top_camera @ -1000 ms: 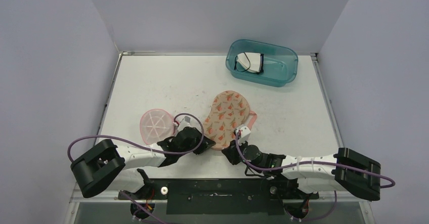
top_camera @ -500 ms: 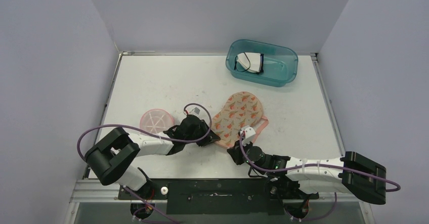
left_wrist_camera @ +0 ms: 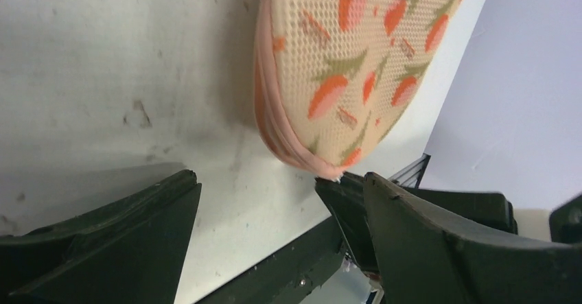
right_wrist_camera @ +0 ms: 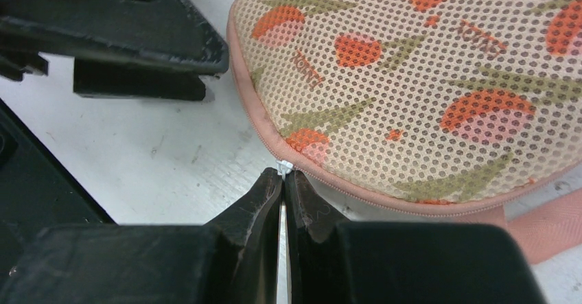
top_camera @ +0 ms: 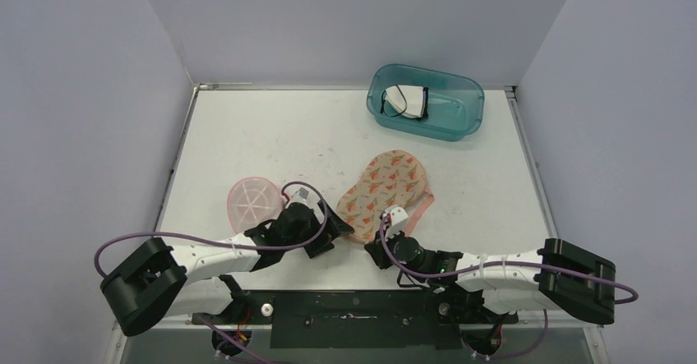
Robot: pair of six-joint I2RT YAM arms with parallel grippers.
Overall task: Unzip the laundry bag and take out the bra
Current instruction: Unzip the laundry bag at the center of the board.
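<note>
This is a robotics lab test cell rather than a lived-in room. A scuffed, stained white table (top_camera: 246, 134) is boxed in on three sides by bare lavender-grey walls (top_camera: 82, 93). A left arm (top_camera: 210, 255) and a right arm (top_camera: 501, 269) rise from a black mounting plate (top_camera: 353, 319) at its near edge, trailing loose purple cables (top_camera: 131, 239). Metal rails (top_camera: 176, 163) frame the tabletop.

Left arm (top_camera: 215, 255) lying low, left gripper (left_wrist_camera: 278, 180) spread wide, right arm (top_camera: 493, 267) lying low, right gripper (right_wrist_camera: 283, 175) pinched closed.
</note>
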